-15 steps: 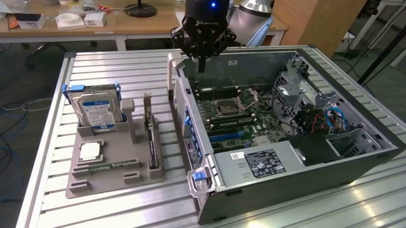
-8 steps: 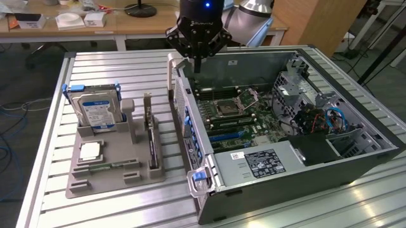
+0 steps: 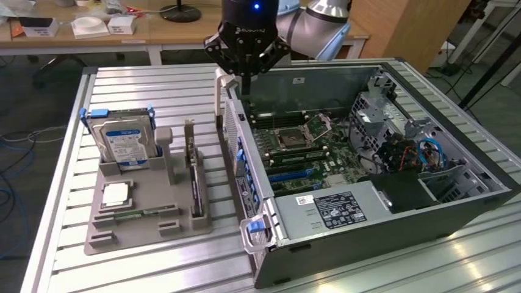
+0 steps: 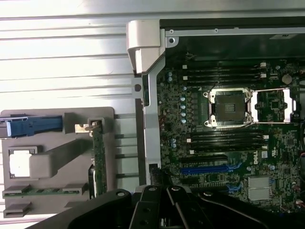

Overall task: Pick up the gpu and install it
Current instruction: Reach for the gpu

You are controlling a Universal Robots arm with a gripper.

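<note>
The gpu (image 3: 195, 183) is a thin dark card standing on edge in the grey holder tray (image 3: 146, 235), its silvery bracket at the far end. From the wrist it appears edge-on as a narrow strip (image 4: 98, 157). My gripper (image 3: 244, 84) hangs shut and holds nothing. It is above the far corner of the open computer case (image 3: 391, 226), on the side toward the tray and well beyond the gpu. Its dark linkage (image 4: 162, 193) looks down on the case's edge. The motherboard (image 4: 224, 143) lies exposed, with a blue slot (image 4: 209, 168).
A hard drive (image 3: 122, 140) with a blue-white label stands in the tray, with a green memory stick (image 3: 134, 213) and a small square chip (image 3: 116, 194) near it. The case's silver latch bar (image 4: 145, 45) rises at its corner. Everything rests on a slatted metal table (image 3: 163, 85).
</note>
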